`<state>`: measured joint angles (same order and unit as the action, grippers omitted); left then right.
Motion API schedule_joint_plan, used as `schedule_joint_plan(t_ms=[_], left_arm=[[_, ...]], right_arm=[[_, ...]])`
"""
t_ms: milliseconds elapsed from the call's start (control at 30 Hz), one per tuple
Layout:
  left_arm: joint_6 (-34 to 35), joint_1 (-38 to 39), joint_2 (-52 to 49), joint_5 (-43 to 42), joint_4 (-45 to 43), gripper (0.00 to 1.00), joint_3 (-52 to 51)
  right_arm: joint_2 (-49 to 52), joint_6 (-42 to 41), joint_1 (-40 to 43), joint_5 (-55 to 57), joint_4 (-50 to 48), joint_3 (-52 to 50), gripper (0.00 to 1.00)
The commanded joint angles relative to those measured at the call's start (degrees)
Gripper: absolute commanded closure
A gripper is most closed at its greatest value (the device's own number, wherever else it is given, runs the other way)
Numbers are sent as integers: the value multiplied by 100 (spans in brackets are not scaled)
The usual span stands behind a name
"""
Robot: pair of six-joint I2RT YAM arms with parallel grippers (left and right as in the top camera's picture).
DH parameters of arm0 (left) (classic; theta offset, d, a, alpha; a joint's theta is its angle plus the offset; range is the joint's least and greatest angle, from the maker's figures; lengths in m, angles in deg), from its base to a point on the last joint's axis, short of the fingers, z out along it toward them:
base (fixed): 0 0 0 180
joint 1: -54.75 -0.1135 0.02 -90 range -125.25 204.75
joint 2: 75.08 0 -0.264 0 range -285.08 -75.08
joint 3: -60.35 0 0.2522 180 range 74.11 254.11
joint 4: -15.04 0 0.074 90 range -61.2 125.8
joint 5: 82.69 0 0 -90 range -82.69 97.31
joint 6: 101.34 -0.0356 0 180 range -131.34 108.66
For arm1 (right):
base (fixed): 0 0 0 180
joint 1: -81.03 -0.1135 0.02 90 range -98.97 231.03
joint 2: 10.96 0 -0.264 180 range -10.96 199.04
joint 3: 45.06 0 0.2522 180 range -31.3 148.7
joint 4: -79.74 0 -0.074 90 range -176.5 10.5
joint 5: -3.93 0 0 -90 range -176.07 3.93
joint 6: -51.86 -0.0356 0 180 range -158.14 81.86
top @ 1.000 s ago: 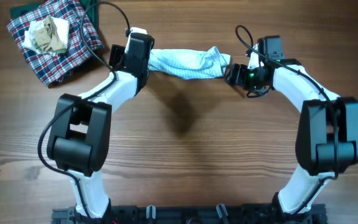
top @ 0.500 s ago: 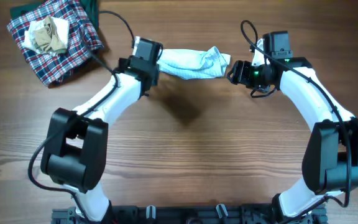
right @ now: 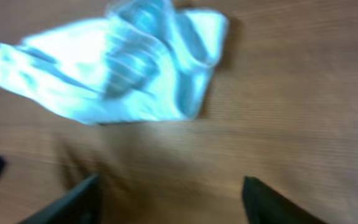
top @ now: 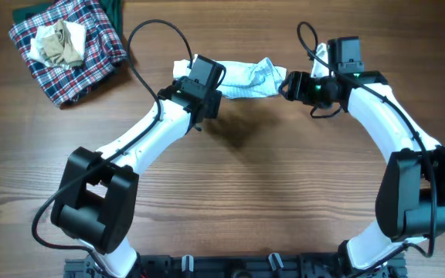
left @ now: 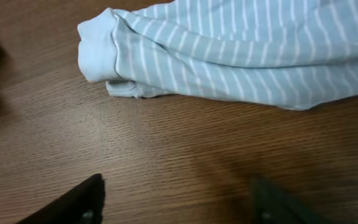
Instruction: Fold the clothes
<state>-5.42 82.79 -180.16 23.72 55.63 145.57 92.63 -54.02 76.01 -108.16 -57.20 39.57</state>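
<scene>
Blue and white stripes mark the small garment (top: pixel 246 76) that lies bunched up at the top middle of the wooden table (top: pixel 269 193). It is scrunched into a long lump, not flat, so the folding has not really begun. The step in hand looks like getting hold of it to spread it out. The left gripper (left: pixel 176 186) sits at the bottom of its own view, below a cuff (left: pixel 98 53) at the left end, with its fingers wide apart and nothing between them. The right gripper (right: pixel 169 183) is near the right end, also spread wide and empty. Next, each one likely needs to reach its own end, pinch the cloth at an edge, and pull gently sideways so it opens flat. It is hard to tell if this is a top or trousers, since the shape is so crumpled. The right wrist view is blurry. From above, the left arm hides part of the left end. A plaid shirt (top: pixel 91 60) with a crumpled beige cloth (top: pixel 59 40) on top sits at the upper left of the frame, well apart.
</scene>
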Motion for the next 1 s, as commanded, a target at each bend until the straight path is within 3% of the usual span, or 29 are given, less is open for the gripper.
schedule_joint_plan(t_ms=[0, 67, 133, 200, 267, 500, 767, 967], left_arm=[[120, 26, 129, -192, -50, 37, 15], [118, 24, 125, -431, -254, 51, 13], [118, 24, 120, -529, -651, 73, 13], [118, 24, 120, -734, -1016, 87, 13], [120, 24, 103, -922, -1231, 91, 13], [468, -26, -201, -935, -1720, 96, 13], [1375, -459, -920, -997, -2070, 96, 13], [1394, -697, -992, -997, -2151, 93, 13]], right_arm=[[-103, 155, -48, -890, -452, -7, 57], [-85, 92, -127, -905, -791, -7, 74], [-39, -173, -247, -909, -1156, -7, 92], [44, -389, -446, -909, -1532, -7, 96], [138, -529, -623, -905, -1797, -7, 96], [702, -1399, -1220, -887, -2855, -4, 96], [1209, -1432, -1443, -87, -3211, 33, 96], [1462, -1517, -1447, 282, -3176, 367, 96]])
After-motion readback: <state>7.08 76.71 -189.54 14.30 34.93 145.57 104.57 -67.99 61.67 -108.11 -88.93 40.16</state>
